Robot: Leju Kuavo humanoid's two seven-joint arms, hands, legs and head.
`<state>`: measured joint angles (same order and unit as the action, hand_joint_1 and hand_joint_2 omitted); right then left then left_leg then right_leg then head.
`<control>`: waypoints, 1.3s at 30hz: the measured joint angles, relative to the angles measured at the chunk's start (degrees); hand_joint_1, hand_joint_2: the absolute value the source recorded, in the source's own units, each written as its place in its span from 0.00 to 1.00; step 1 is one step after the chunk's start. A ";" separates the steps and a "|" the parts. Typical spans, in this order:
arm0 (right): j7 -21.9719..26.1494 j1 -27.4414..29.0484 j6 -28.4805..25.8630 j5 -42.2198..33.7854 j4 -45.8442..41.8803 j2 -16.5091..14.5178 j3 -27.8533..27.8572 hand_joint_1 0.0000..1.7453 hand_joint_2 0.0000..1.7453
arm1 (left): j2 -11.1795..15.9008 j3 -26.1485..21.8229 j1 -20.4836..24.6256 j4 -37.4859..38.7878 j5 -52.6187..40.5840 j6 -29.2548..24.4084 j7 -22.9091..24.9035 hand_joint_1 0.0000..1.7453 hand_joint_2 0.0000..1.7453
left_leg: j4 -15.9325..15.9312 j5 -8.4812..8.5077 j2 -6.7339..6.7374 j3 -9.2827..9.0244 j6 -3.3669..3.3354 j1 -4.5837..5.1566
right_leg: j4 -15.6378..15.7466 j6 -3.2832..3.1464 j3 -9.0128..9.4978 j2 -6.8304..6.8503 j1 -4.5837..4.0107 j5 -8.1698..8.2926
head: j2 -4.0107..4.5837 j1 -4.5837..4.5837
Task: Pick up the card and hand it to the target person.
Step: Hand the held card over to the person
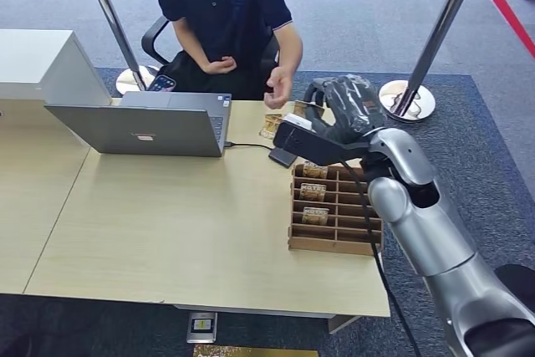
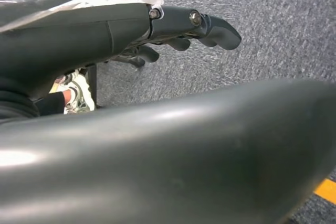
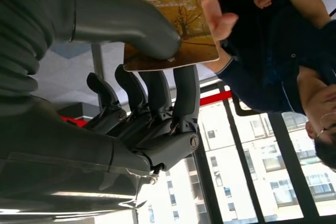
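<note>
The card (image 3: pixel 174 30) is already off the desk and held by the right hand (image 3: pixel 146 98). Pickup is judged complete; the handover is under way and not finished, since the robot's grip is not released and the person's hand is not yet closed on the card.

Fingers (image 3: pixel 186 95), right hand: clamped on the card. In the right wrist view the thick thumb presses one face of the card at upper centre of the frame, and the darker fingers back the opposite face just below it. The card is orange-brown with a tree picture and printed lettering along its top edge.

The person's hand (image 3: pixel 216 3) sits at the card's far corner, upper centre-right of that frame, fingers curled. Contact with the card cannot be confirmed.

In the head view the right hand (image 1: pixel 343 110) is extended over the far edge of the desk (image 1: pixel 158 232), right of centre, toward the seated person (image 1: pixel 227 14). The person's hand (image 1: pixel 279 85) hovers just left of it.

Other cards remain in the wooden tray (image 1: pixel 334 215) below the hand. A laptop (image 1: pixel 145 127) stands at left centre.

Left hand (image 2: pixel 190 27): seen in the left wrist view over grey carpet, fingers apart and extended, holding nothing.

Remaining, as judged: the person grips the card, then the right fingers let go.
</note>
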<state>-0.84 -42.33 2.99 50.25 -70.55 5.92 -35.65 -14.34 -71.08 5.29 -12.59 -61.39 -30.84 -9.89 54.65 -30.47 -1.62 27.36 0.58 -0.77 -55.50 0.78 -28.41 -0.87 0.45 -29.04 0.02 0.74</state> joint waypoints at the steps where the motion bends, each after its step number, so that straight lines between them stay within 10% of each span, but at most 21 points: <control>1: -0.26 -0.49 0.01 0.26 0.89 -0.79 -0.33 0.87 1.00 | 0.00 0.05 0.02 0.00 -0.16 0.00 0.10 0.00 0.00 | 0.00 0.00 0.00 0.00 0.00 0.00 | 0.00 0.00 0.00 0.00 0.00 0.00 | 0.00 0.00; 16: -0.70 -4.15 -0.15 2.37 12.31 -8.34 -3.17 0.83 1.00 | 0.00 0.34 0.06 0.00 -1.19 0.05 1.89 0.00 0.00 | 0.00 0.00 0.00 0.00 0.00 0.00 | 0.00 0.00 0.00 0.00 0.00 0.00 | 0.00 -0.01; 18: -0.82 -4.48 -0.38 2.82 13.47 -8.99 -3.48 0.75 1.00 | 0.00 0.37 0.05 0.00 -1.22 0.19 1.76 0.00 0.00 | 0.00 0.00 0.00 0.00 0.00 0.00 | 0.00 0.00 0.00 0.00 0.00 0.00 | 0.00 0.00; 22: -1.13 -4.93 -1.00 3.52 15.60 -9.77 -3.88 0.03 1.00 | 0.08 0.61 0.05 0.00 -1.49 0.51 1.59 0.00 0.00 | 0.00 0.00 0.00 0.00 0.00 0.00 | 0.00 0.00 0.00 0.00 0.00 0.00 | 0.00 0.00; 24: -1.26 -5.04 -1.32 3.73 16.48 -9.96 -4.01 0.00 1.00 | 0.15 0.77 0.05 0.00 -1.64 0.63 1.61 0.00 0.00 | 0.00 0.00 0.00 0.00 0.00 0.00 | 0.00 0.00 0.00 0.00 0.00 0.00 | 0.00 0.00; 28: -1.45 -5.09 -2.23 4.15 17.79 -10.29 -4.24 0.00 0.00 | 0.28 1.04 0.04 0.00 -1.82 0.69 1.85 0.00 0.00 | 0.00 0.00 0.00 0.00 0.00 0.00 | 0.00 0.00 -0.01 0.00 0.00 0.00 | 0.00 -0.01; 39: -1.52 -3.64 -7.06 5.61 16.85 -8.87 -4.01 0.00 0.00 | 0.44 1.10 0.02 0.00 -1.30 0.02 2.73 0.00 0.00 | 0.03 0.00 -0.01 -0.02 0.00 0.00 | 0.02 0.00 -0.02 0.00 0.00 0.00 | 0.00 -0.01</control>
<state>-2.36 -45.97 -4.06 55.87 -53.71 -2.95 -39.67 -13.90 -69.99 5.31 -12.59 -62.69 -30.82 -7.16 54.69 -30.47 -1.63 27.34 0.58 -0.78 -55.48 0.78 -28.43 -0.87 0.45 -29.04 0.02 0.74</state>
